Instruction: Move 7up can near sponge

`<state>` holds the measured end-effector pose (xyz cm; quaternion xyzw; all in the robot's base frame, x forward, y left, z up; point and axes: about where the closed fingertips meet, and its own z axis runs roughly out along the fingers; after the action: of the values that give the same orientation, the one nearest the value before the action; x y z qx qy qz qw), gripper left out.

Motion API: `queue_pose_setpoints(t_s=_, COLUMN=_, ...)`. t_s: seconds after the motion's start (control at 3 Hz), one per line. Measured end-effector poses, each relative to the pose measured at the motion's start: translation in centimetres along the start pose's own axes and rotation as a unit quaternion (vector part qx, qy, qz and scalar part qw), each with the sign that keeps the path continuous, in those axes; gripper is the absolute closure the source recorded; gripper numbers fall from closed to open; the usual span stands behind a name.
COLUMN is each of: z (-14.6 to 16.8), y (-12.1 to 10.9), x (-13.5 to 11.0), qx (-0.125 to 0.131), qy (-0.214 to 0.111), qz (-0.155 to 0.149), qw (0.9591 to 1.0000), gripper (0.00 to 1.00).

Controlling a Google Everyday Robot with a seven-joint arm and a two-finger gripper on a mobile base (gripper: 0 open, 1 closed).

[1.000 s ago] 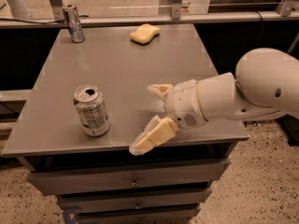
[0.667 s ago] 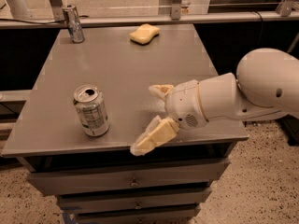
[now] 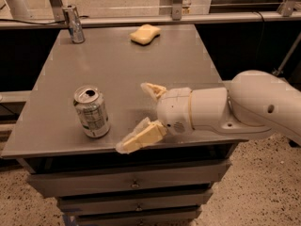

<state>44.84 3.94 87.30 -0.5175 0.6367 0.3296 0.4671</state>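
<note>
The 7up can [image 3: 91,111] stands upright near the front left of the grey table [image 3: 117,65], silvery-grey with pale greenish print and an opened top. The sponge [image 3: 145,34], a pale-yellow block, lies near the table's far edge, right of middle. My gripper [image 3: 136,116] is low over the front of the table, to the right of the can and apart from it. Its two cream fingers [image 3: 141,138] are spread wide and point left toward the can, with nothing between them.
A slimmer, taller shiny silver can [image 3: 74,23] stands at the far left corner of the table. The table top sits on a cabinet with drawers [image 3: 134,185]. A rail [image 3: 155,19] runs behind the table.
</note>
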Motion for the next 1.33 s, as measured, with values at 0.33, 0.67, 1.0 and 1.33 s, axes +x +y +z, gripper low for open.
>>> queue_pose_setpoints(t_s=0.33, z=3.5, y=-1.0, x=-1.9, qx=0.005, qy=-0.061, qz=-0.006, qw=0.9981, gripper=0.0)
queue_pose_setpoints(t_s=0.67, z=6.4, y=-1.7, x=-3.3, qx=0.006, qy=-0.108, qz=-0.006, qw=0.9941, gripper=0.0)
queue_pose_setpoints(t_s=1.0, z=9.2, y=-1.2, x=-3.1, qx=-0.001, qy=-0.138, qz=0.026, qw=0.9901, gripper=0.18)
queue_pose_setpoints(t_s=1.33, z=10.7, y=-0.7, x=-2.5, qx=-0.002, qy=-0.154, qz=0.058, qw=0.9864, gripper=0.41)
